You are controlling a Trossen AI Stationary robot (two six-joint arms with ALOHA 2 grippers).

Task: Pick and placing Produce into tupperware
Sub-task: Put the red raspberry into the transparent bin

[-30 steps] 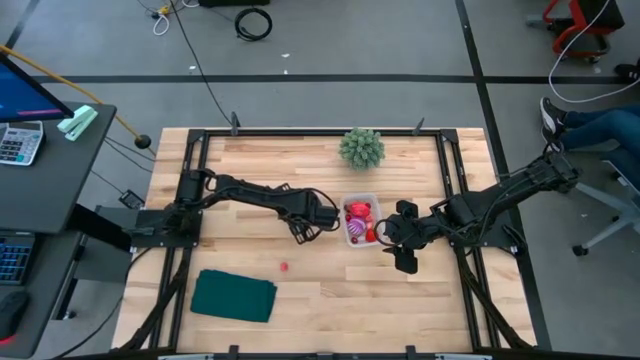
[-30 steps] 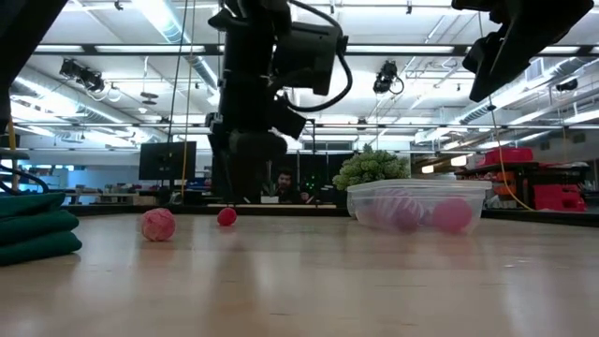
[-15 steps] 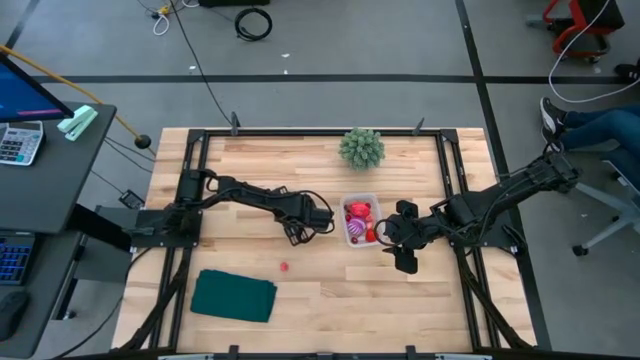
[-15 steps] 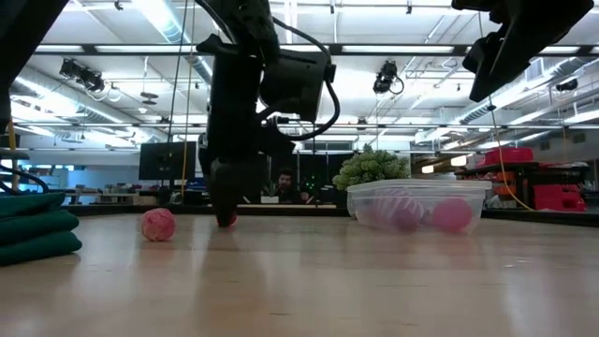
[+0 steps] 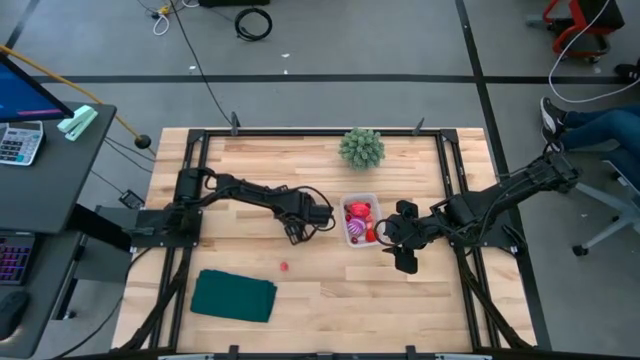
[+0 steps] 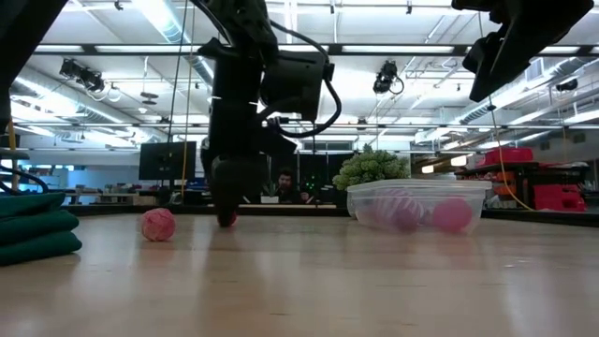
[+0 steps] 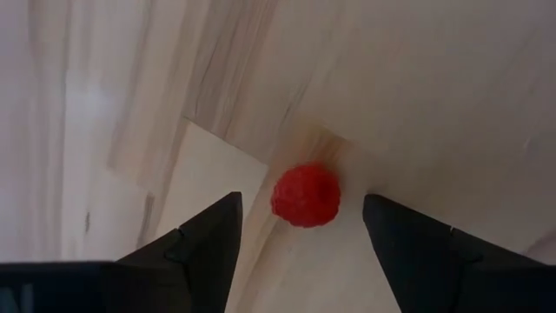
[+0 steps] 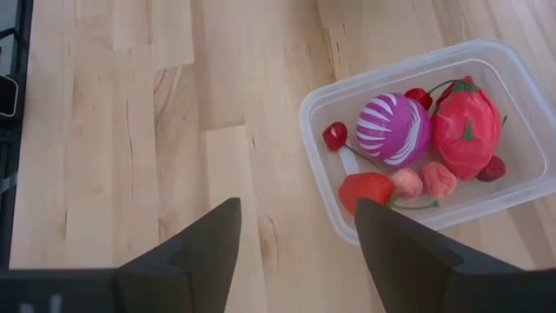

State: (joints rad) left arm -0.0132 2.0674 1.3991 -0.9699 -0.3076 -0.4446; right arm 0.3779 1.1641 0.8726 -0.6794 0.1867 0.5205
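From above, we see the left claw (image 5: 296, 230) low over the wooden bench (image 5: 250, 160), just beside the clear tub (image 5: 372, 197) at mid-bench. The right claw (image 5: 403, 240) waits on the tub's other side. A lone red berry (image 5: 284, 267) lies apart, open wood around it, near a green cloth (image 5: 234, 296).

At bench level, the left claw (image 6: 227, 208) reaches the surface over a small red piece (image 6: 226, 220); a pink ball (image 6: 158, 225) sits nearby.

The left wrist shows fingers (image 7: 200, 239) spread around a raspberry (image 7: 305, 195), not touching.

The right wrist shows spread fingers (image 8: 204, 243) and the tub (image 8: 323, 104) holding a striped ball (image 8: 393, 129) and a large red piece (image 8: 466, 127).
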